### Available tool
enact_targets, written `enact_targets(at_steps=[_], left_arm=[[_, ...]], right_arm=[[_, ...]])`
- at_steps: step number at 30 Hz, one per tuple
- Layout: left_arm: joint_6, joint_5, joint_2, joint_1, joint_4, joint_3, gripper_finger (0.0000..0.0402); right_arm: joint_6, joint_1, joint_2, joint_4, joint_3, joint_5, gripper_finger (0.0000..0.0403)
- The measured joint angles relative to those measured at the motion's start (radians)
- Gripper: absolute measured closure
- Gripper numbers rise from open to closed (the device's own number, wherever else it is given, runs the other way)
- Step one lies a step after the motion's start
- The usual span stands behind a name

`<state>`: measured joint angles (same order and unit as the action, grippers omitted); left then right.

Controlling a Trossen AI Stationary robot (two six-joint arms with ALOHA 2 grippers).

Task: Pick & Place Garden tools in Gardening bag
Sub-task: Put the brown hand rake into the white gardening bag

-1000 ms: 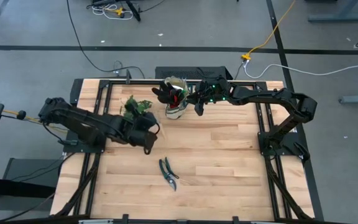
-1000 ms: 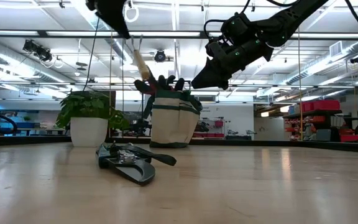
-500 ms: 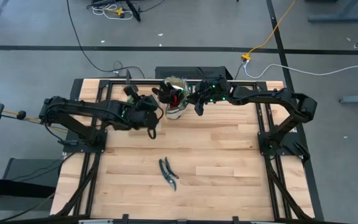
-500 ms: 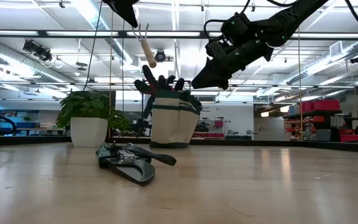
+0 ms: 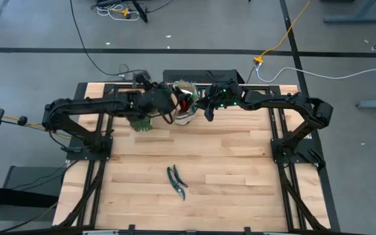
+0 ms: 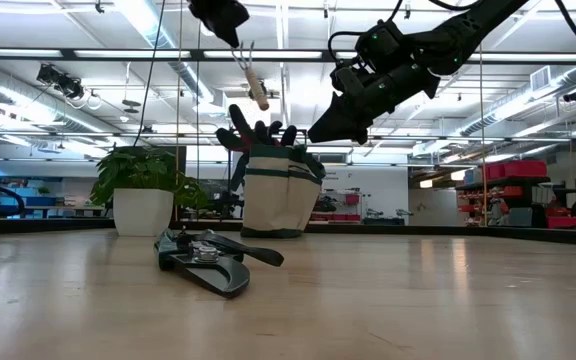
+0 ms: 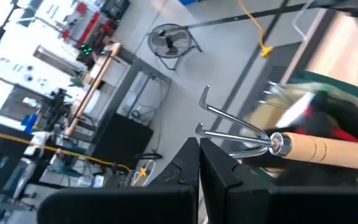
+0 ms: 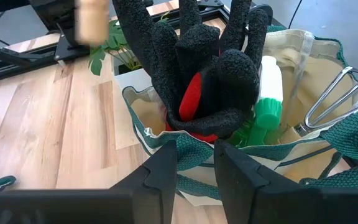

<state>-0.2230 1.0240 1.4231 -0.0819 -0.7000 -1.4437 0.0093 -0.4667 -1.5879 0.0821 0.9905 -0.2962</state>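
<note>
The beige gardening bag (image 6: 280, 190) with green trim stands at the table's far edge, also in the high view (image 5: 184, 104). A red-and-black glove (image 8: 210, 81) and a green-and-white spool (image 8: 266, 106) stick out of it. My left gripper (image 6: 226, 22) is shut on the wooden-handled rake (image 6: 255, 80), high above the bag's left side. My right gripper (image 8: 196, 163) is open, just above the bag's rim (image 8: 185, 149) on its right side, touching nothing. The pruning shears (image 5: 177, 181) lie flat on the table's middle, also in the low view (image 6: 213, 262). My left gripper holds the rake by its metal tine end (image 7: 205, 132), pinched at the fingertips (image 7: 199, 155). The fingers come from the side, tipped slightly down. The rake is lifted clear and hangs slanting, its wooden handle (image 6: 258, 95) lowest, above the glove.
A potted leafy plant (image 6: 143, 195) stands left of the bag; its leaves show in the high view (image 5: 142, 122). A metal tool (image 8: 334, 93) sits inside the bag. Bare wood lies around the shears.
My left gripper has carried the rake from the table's middle-left toward the far edge and the bag, rising a little. The rake stays hanging handle-down and now sits over the glove. The plant, earlier under the arm, shows again.
</note>
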Motion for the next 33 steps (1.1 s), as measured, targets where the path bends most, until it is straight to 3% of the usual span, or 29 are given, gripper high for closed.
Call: enact_targets(at_steps=[5, 19, 30, 33], left_arm=[[-0.095, -0.011, 0.0, -0.077, 0.072, 0.0, 0.0399], [-0.278, -0.274, 0.021, -0.293, 0.347, 0.0, 0.0399], [-0.425, -0.323, 0.176, -0.365, 0.477, 0.001, 0.0399], [-0.445, -0.324, 0.203, -0.372, 0.512, 0.001, 0.0399]], right_arm=[[-0.014, 0.0, 0.0, 0.0, 0.0, 0.0, 0.0295], [0.006, 0.001, 0.0, 0.073, 0.0, 0.057, 0.0295], [0.028, -0.001, 0.0, 0.142, 0.0, 0.111, 0.0295], [0.035, -0.001, 0.0, 0.142, 0.0, 0.171, 0.0295]])
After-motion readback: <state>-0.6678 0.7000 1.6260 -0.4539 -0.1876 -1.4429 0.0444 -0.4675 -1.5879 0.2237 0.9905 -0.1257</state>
